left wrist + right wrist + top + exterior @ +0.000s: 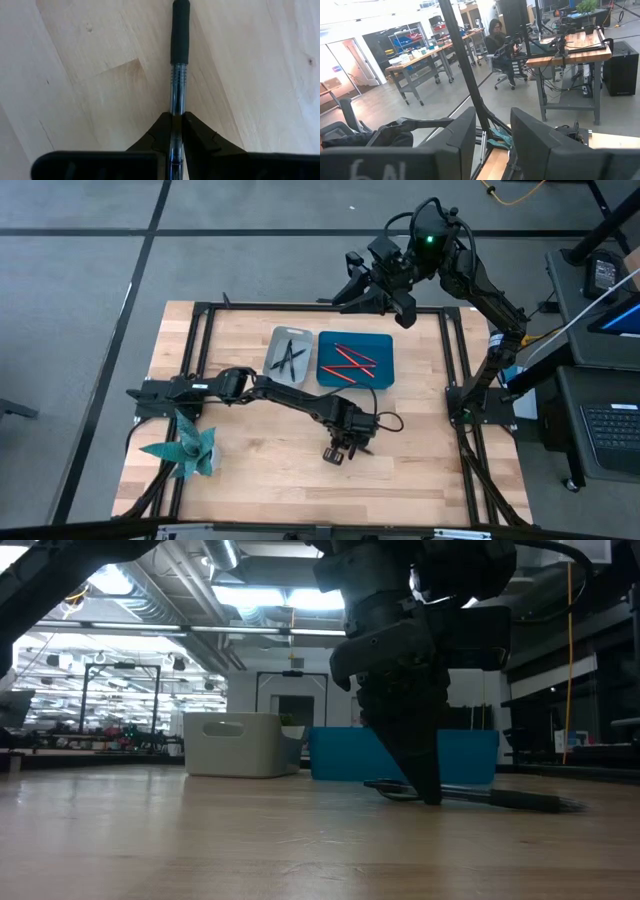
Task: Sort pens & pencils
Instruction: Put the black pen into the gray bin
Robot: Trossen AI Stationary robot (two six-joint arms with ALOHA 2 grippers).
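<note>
With the left tool pinched on the clear barrel of the pen lying flat on the desk beneath it, the grip is best firmed before a level lift, while the right tool is held spread, well away.

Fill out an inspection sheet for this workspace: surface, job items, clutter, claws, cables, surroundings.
Surface: wooden table, bare around the work area.
Job's things: black pen lying on the wood; grey tray holds dark pens; blue tray holds red pencils.
Clutter: teal potted plant by the left edge.
Claws: left claw down on the table, fingers closed on the pen; right claw raised beyond the far edge, open, empty.
Cables: black cable looped beside the left wrist.
Surroundings: workbenches and a seated person in the room.
</note>
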